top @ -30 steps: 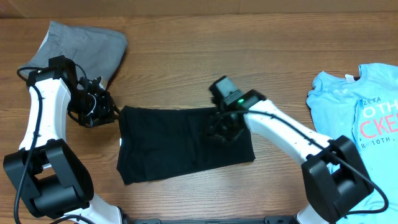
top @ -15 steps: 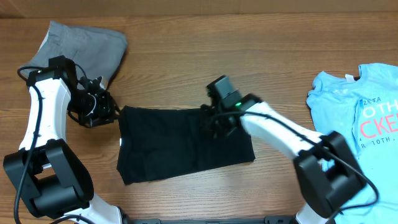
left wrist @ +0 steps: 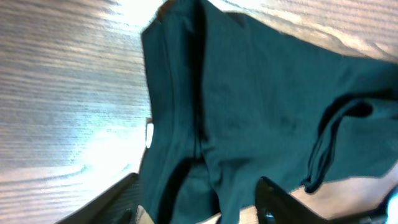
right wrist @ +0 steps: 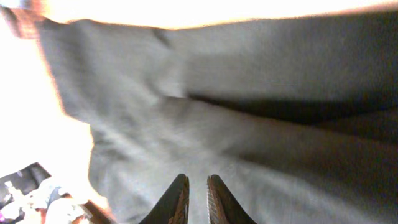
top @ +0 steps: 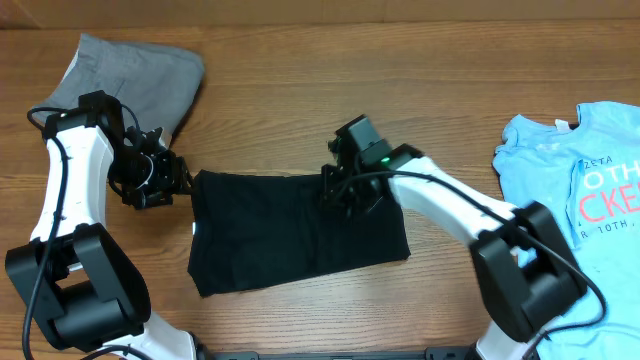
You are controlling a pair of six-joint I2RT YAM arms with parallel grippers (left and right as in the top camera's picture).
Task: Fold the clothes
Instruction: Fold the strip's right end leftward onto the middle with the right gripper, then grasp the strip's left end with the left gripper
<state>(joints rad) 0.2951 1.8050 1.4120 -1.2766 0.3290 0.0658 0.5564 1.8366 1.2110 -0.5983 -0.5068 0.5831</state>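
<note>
1. item – black t-shirt, folded to a rough rectangle, flat on the desk at its middle. its long axis runs left to right, with the short ends facing the two arms.
2. mark – small white label at the shirt's left short end, beside a doubled fold of cloth.
3. left pincer: just off that left short end and pointing at it. the fingers stand wide apart, with the shirt's edge lying between them. nothing is gripped.
4. right pincer: over the shirt's far long edge, a little right of centre. it is narrow, the fingers almost meeting with a thin slit between. dark cloth shows in the slit, and whether a fold is nipped below cannot be told.
5. relation that matters – the shirt lies inward from the left pincer, toward the desk's centre, and directly under the right one. the left arm is nearer a short end, so a fold across the long axis would likely start there.
6. other stock: grey shorts at the far left corner, light blue tee spread at the right edge. both lie well apart from the black shirt and neither pincer is on them.
</note>
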